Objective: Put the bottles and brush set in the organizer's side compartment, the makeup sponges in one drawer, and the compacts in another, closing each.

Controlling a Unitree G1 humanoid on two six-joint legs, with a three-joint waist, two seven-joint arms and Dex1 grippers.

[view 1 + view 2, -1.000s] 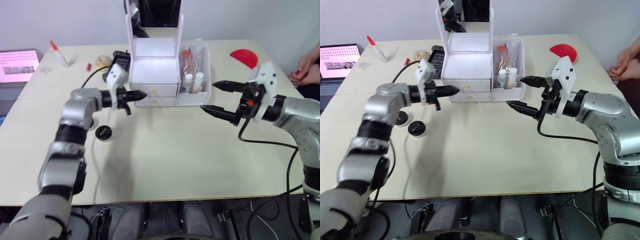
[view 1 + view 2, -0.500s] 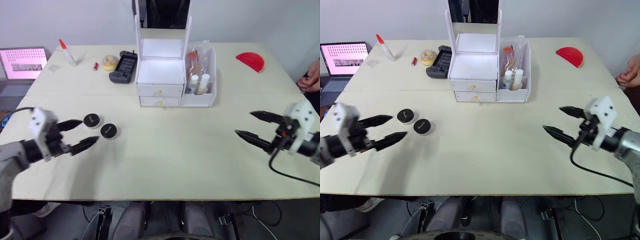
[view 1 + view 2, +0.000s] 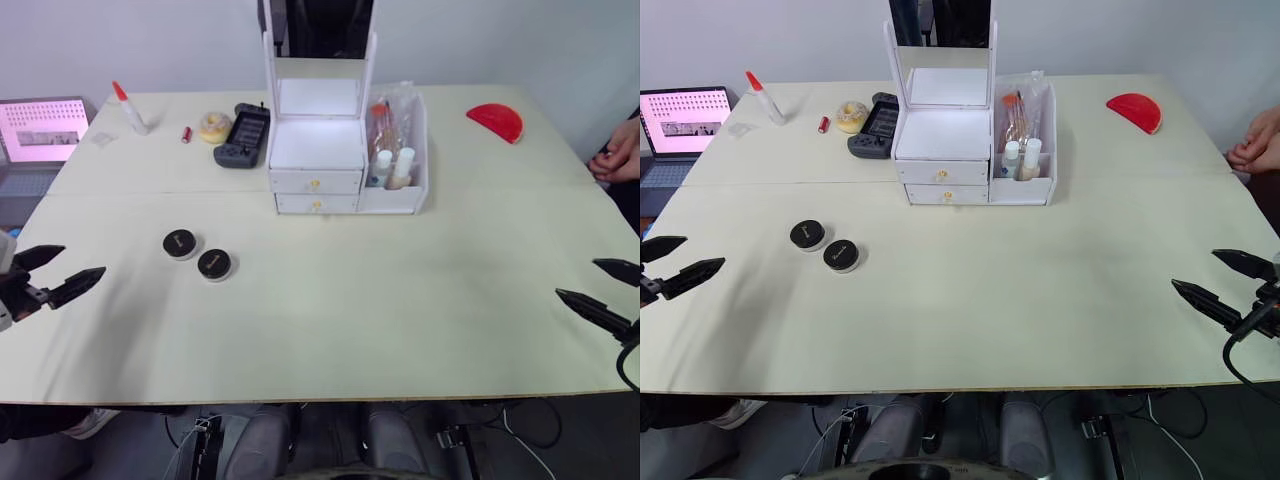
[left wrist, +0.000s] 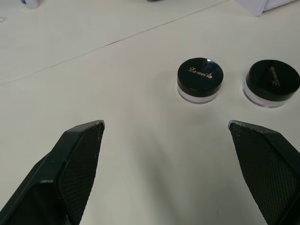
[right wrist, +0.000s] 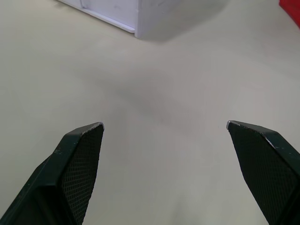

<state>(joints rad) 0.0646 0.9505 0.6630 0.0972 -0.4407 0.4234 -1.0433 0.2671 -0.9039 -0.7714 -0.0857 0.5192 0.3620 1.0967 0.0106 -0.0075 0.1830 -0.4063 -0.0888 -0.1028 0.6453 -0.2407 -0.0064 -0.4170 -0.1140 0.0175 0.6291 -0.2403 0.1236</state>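
On the bench (image 3: pixel 400 300), the organizer (image 3: pixel 330 150) is seen with both drawers shut and the bottles (image 3: pixel 392 168) and brush set (image 3: pixel 385 115) in its side compartment. Two compacts (image 3: pixel 197 254) remain on the bench, unstowed. Both grippers, left (image 3: pixel 55 273) and right (image 3: pixel 605 290), are now withdrawn to the sides of the bench, fingers released and empty.

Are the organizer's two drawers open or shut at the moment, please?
Shut: the upper drawer and lower drawer fronts sit flush with the organizer.
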